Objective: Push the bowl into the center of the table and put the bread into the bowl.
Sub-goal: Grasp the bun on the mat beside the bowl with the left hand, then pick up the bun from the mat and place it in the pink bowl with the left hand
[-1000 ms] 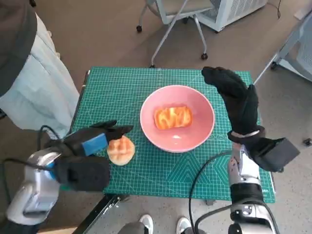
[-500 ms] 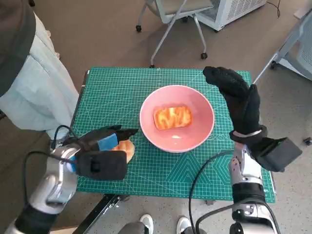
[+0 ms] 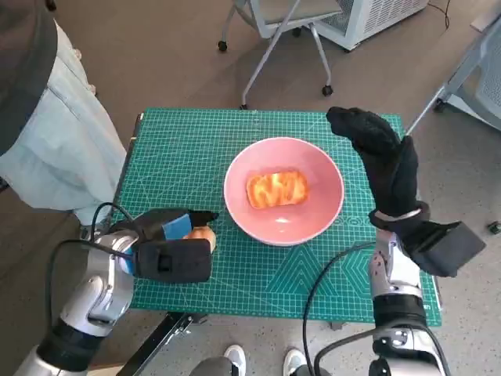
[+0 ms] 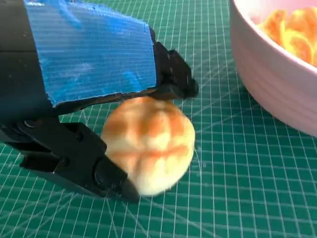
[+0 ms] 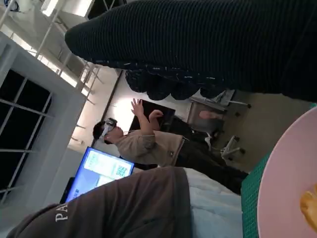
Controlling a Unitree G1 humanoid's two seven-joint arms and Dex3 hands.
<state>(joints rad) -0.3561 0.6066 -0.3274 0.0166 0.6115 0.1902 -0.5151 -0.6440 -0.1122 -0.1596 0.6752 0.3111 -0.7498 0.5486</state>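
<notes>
Bun (image 4: 148, 151): looked soft and light; best cradled round its sides, not squeezed.
Left hand (image 3: 168, 235): fingers cupped the bun, near-left of the bowl (image 3: 329, 207).
Right hand (image 3: 383, 157): empty, fingers apart.

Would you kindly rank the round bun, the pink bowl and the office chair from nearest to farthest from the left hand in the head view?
1. Round bun: between the left hand's fingers.
2. Pink bowl: just right, at table centre.
3. Office chair: on the floor beyond the table.

Left hand (image 3: 168, 235) cupped low, right hand (image 3: 380, 157) raised.
</notes>
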